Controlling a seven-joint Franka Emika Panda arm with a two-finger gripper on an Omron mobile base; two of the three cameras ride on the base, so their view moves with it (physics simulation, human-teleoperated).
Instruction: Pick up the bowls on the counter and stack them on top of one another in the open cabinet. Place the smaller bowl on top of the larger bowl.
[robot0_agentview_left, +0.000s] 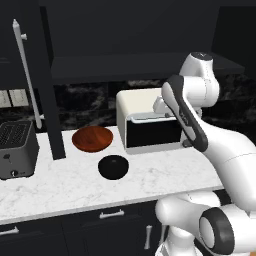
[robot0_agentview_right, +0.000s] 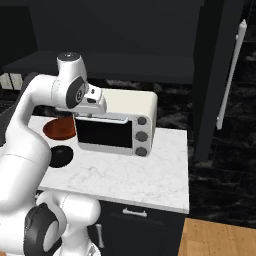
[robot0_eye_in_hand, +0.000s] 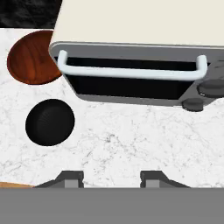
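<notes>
Your claw (robot0_eye_in_hand: 111, 178) sat at the bottom of the hand view, both fingertips (robot0_eye_in_hand: 70, 178) clear of each other with bare marble between them, so it was open and held nothing. It hung over the tabletop (robot0_eye_in_hand: 144, 144) in front of the toaster oven, touching neither bowl.

In the left base view the dark drawers (robot0_agentview_left: 112, 220) with silver handles ran along the bottom of the frame under the tabletop's front edge. You had the smaller black bowl (robot0_agentview_left: 113, 166) just below centre, on the marble. The larger reddish-brown bowl (robot0_agentview_left: 92, 138) sat just behind it, up and left, near but not touching. Both were on the tabletop, not in the cabinet.

In the hand view the black bowl showed at centre left and the brown bowl at upper left, its right edge cut off by the toaster oven (robot0_eye_in_hand: 131, 52) that ran across the top of the frame with its white bar handle (robot0_eye_in_hand: 131, 72) facing you.

In the left base view the white toaster oven stood right of the brown bowl, mid frame, partly behind the arm. A grey toaster (robot0_agentview_left: 17, 148) sat at the left edge.

Farther back, the open cabinet (robot0_agentview_left: 140, 65) spanned the upper frame with its flat shelf bare. Its door (robot0_agentview_left: 42, 80) with the long silver bar handle (robot0_agentview_left: 27, 75) stood open at upper left.
</notes>
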